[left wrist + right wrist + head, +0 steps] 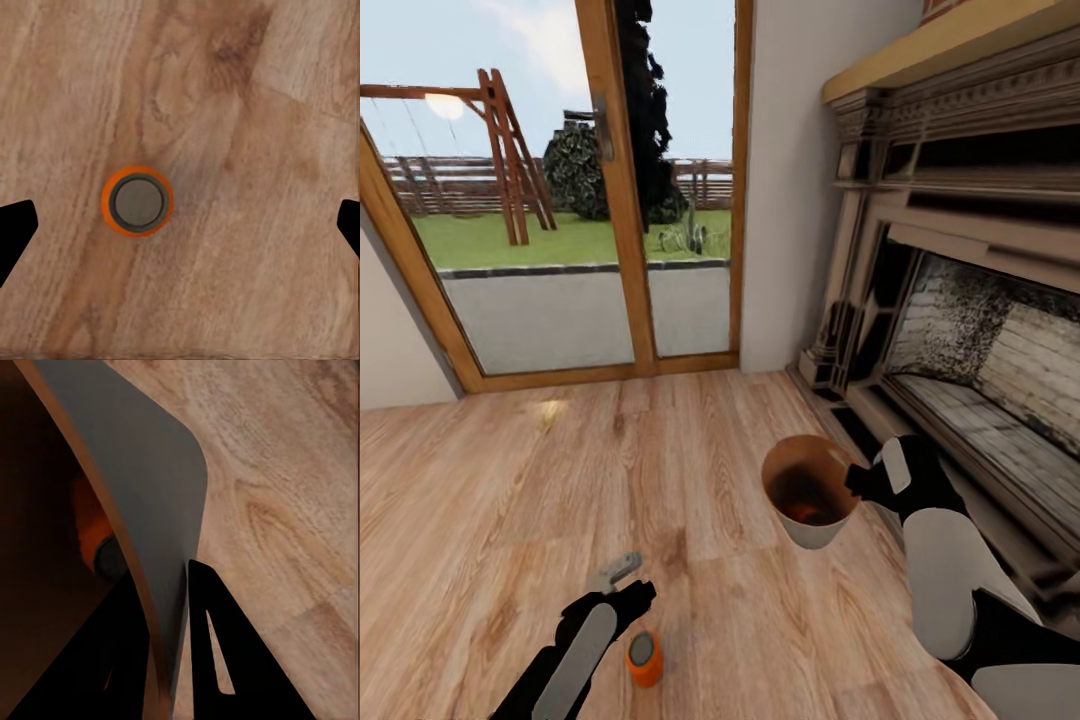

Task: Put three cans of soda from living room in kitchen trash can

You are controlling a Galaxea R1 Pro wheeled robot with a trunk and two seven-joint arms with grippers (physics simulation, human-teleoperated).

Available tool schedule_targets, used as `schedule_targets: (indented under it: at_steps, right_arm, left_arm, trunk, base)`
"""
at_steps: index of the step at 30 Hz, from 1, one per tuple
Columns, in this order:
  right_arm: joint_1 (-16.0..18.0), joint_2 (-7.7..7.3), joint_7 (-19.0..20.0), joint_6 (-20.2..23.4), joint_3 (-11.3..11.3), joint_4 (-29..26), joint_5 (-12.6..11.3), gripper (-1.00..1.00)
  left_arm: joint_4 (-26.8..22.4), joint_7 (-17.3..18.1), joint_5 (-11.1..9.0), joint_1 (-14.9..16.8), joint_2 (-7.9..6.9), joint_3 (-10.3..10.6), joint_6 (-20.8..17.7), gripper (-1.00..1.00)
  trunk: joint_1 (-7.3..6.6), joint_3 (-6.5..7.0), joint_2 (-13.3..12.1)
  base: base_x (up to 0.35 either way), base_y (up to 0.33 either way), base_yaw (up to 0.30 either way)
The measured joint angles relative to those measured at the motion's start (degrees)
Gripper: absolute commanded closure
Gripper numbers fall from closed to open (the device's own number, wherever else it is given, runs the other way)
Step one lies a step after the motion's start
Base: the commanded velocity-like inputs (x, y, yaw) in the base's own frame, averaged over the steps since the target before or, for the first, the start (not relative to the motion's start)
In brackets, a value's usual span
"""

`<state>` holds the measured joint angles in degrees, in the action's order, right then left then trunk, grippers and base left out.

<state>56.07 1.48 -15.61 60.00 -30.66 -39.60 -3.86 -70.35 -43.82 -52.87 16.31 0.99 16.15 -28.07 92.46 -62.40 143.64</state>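
My left arm (pixel 575 655): black shell, long light grey panel along top, small grey metal piece at front end. My right arm (pixel 950 570): white-grey rounded covers, black joints between, small white patch near wrist. My right gripper (pixel 169 645): flat black fingers (pixel 217 660), one with narrow slot cut through. My left gripper (pixel 180 225): black fingertips (pixel 13 229).

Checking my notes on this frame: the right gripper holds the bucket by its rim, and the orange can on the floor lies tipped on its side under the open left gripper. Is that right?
One detail is wrong: the orange can is not on its side. It stands upright on the wood floor, its round grey top facing the camera in the left wrist view. The rest holds: the right gripper clamps the bucket by its rim, and the left gripper is open above the can.
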Motion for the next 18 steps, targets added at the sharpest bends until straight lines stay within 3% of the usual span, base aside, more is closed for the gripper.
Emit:
schedule_targets:
  at_steps: [1,4,6,10,13,16,18]
  right_arm:
    - [0.04,-0.09,-0.03,0.00,0.00,0.00,0.25,1.00]
    - [1.06,-0.58,0.00,0.00,0.00,-0.15,1.80,1.00]
    - [1.69,-0.56,0.01,0.00,0.01,-0.19,1.25,1.00]
    - [2.45,-0.60,0.23,-0.01,0.00,-0.12,-2.40,1.00]
    - [2.52,-0.67,0.04,0.00,0.02,-0.10,-0.89,1.00]
    - [2.53,-0.69,0.00,0.00,0.07,-0.11,-0.09,1.00]
    - [2.58,-0.69,0.11,0.00,0.06,-0.11,-1.06,1.00]
  left_arm:
    - [0.51,0.08,-0.06,0.29,0.26,0.00,-0.33,-1.00]
    - [7.07,0.42,-0.14,4.27,2.50,0.08,-5.99,-1.00]
    - [11.34,1.39,-0.04,6.18,3.18,0.12,-7.42,-1.00]
    - [14.59,3.54,0.12,8.06,3.17,0.11,-8.25,-1.00]
    - [15.18,3.95,0.42,9.16,2.97,0.17,-8.37,-1.00]
    - [15.90,4.21,2.67,10.81,2.90,0.15,-8.44,-1.00]
    - [21.28,6.16,4.24,14.47,2.95,0.09,-8.41,-1.00]
  trunk:
    - [0.03,-0.22,0.01]
    - [0.11,-0.88,0.05]
    - [0.16,-1.32,0.07]
    - [0.26,-2.21,0.13]
    - [0.34,-2.88,0.17]
    - [0.42,-3.54,0.21]
    - [0.47,-3.98,0.23]
  base:
    - [0.011,0.007,0.000]
    - [0.005,0.003,0.000]
    - [0.001,0.001,0.000]
    - [0.000,0.000,0.000]
    - [0.000,0.000,0.000]
    - [0.000,0.000,0.000]
    - [0.000,0.000,0.000]
